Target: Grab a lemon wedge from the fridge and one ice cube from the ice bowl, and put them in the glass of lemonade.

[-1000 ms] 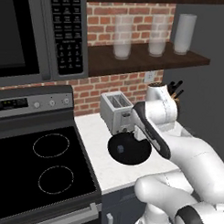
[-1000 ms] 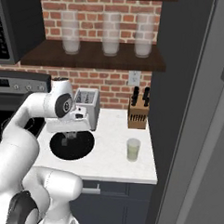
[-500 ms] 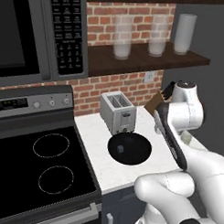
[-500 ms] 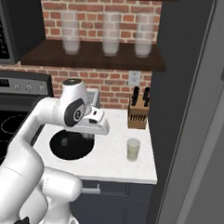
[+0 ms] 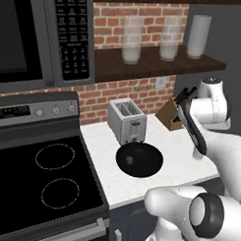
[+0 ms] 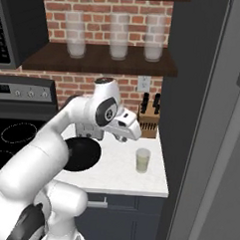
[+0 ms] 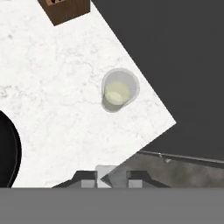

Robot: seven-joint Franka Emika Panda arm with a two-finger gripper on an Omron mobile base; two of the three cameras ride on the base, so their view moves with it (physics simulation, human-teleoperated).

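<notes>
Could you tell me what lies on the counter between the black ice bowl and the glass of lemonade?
Nothing: in the hand view, bare white counter runs from the ice bowl to the glass of lemonade.

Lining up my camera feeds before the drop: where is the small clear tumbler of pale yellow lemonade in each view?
Left base view: the small clear tumbler of pale yellow lemonade is at the right, mostly hidden behind the arm.
Right base view: tumbler right of centre, near the white counter's front right corner.
Hand view: tumbler just above centre, seen from above.
Shared landmark: the wooden knife block at the wall behind it.
</notes>
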